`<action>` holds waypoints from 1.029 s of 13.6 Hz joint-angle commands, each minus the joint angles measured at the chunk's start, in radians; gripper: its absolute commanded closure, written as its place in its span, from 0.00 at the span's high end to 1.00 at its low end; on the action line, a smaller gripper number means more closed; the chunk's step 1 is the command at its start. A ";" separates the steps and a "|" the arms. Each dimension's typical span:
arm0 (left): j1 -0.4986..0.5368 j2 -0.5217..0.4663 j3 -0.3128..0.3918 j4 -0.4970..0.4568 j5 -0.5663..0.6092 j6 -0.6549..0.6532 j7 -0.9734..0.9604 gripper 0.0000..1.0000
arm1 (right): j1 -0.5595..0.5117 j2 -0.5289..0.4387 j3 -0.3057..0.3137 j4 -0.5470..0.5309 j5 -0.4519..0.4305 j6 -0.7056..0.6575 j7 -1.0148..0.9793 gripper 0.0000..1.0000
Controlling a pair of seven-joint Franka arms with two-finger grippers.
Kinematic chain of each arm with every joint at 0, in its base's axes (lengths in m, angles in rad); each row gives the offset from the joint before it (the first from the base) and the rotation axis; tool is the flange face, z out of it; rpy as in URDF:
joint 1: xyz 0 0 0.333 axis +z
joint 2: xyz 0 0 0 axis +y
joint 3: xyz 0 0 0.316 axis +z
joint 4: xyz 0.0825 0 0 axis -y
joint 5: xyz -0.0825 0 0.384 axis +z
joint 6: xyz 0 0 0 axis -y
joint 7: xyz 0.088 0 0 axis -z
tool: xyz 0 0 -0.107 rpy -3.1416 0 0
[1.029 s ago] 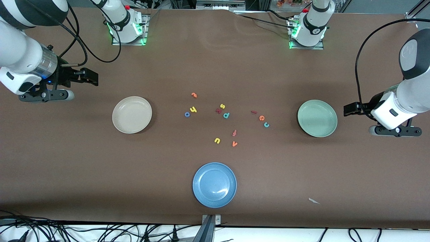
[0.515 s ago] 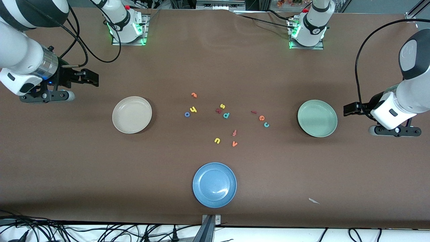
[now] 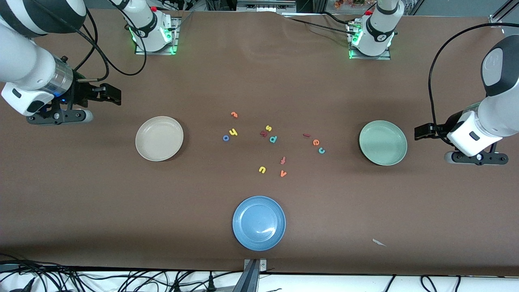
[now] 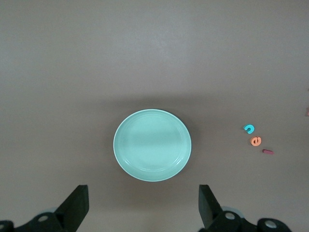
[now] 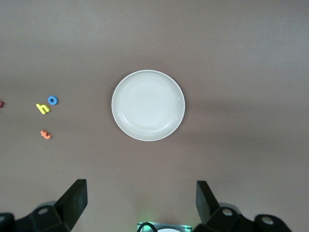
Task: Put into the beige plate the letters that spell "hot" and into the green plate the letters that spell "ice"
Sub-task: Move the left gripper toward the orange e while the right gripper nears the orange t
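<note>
The beige plate [image 3: 159, 138] [image 5: 148, 105] lies empty toward the right arm's end of the table. The green plate [image 3: 382, 142] [image 4: 152, 145] lies empty toward the left arm's end. Between them on the cloth are the orange "t" [image 3: 234, 114] [image 5: 45, 135], yellow "h" [image 3: 233, 132] [image 5: 42, 108] and blue "o" [image 3: 226, 138] [image 5: 53, 100]. Closer to the green plate lie the dark red "i" [image 3: 306, 135] [image 4: 267, 152], orange "e" [image 3: 316, 142] [image 4: 256, 141] and teal "c" [image 3: 321, 151] [image 4: 249, 128]. My right gripper [image 3: 110, 94] [image 5: 141, 198] hangs open over bare table beside the beige plate. My left gripper [image 3: 421, 132] [image 4: 143, 203] hangs open beside the green plate.
A blue plate [image 3: 259, 222] sits nearest the front camera. Other loose letters lie mid-table: yellow "s" [image 3: 268, 128], teal "p" [image 3: 273, 139], a dark red letter [image 3: 264, 133], dark red "f" [image 3: 283, 160], yellow "u" [image 3: 262, 169], orange "v" [image 3: 283, 173]. A paper scrap [image 3: 379, 242] lies near the front edge.
My right arm has drifted slightly toward the beige plate. The left arm has hardly moved, and no letter has shifted.
</note>
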 commanded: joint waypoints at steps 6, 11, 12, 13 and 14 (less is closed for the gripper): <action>-0.004 -0.003 -0.008 -0.029 -0.018 0.011 0.006 1.00 | 0.077 0.028 -0.003 0.000 0.013 0.071 0.112 1.00; -0.104 0.038 -0.008 -0.022 -0.028 0.022 -0.205 1.00 | 0.180 0.102 -0.003 0.029 0.006 0.118 0.226 1.00; -0.124 0.052 -0.008 -0.025 -0.029 0.052 -0.252 1.00 | 0.184 0.117 -0.003 0.031 0.007 0.133 0.230 1.00; -0.151 0.060 -0.008 -0.031 -0.035 0.081 -0.310 1.00 | 0.195 0.128 -0.007 0.023 0.013 0.167 0.217 1.00; -0.179 0.081 -0.008 -0.029 -0.060 0.106 -0.386 1.00 | 0.224 0.133 -0.010 0.015 0.012 0.219 0.218 1.00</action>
